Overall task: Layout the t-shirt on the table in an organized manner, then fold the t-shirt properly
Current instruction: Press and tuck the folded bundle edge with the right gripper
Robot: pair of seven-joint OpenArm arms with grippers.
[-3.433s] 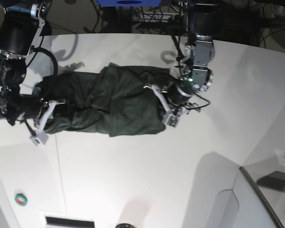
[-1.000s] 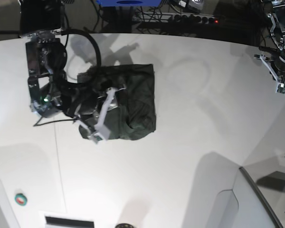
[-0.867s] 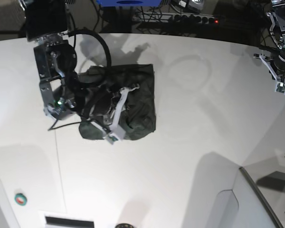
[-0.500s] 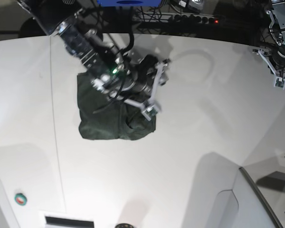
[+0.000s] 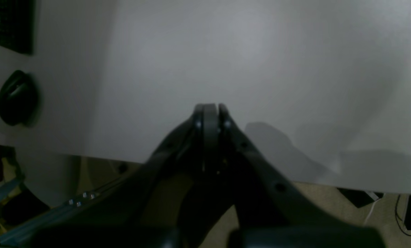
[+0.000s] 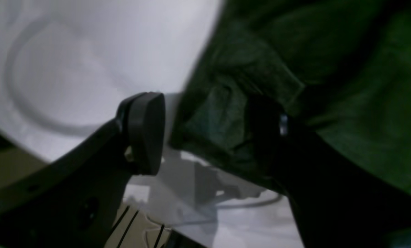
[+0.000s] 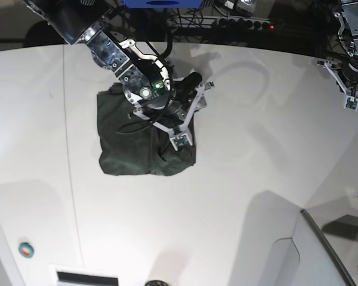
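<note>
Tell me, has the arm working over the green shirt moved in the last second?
Yes. The right gripper shifted over the t-shirt and is now near its right edge, judged against the table's seam line.

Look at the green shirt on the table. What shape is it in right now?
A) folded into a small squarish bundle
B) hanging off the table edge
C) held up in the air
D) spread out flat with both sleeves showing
A: in the base view the t-shirt lies as a compact, squarish bundle on the table, away from its edges, no sleeves spread out.
</note>
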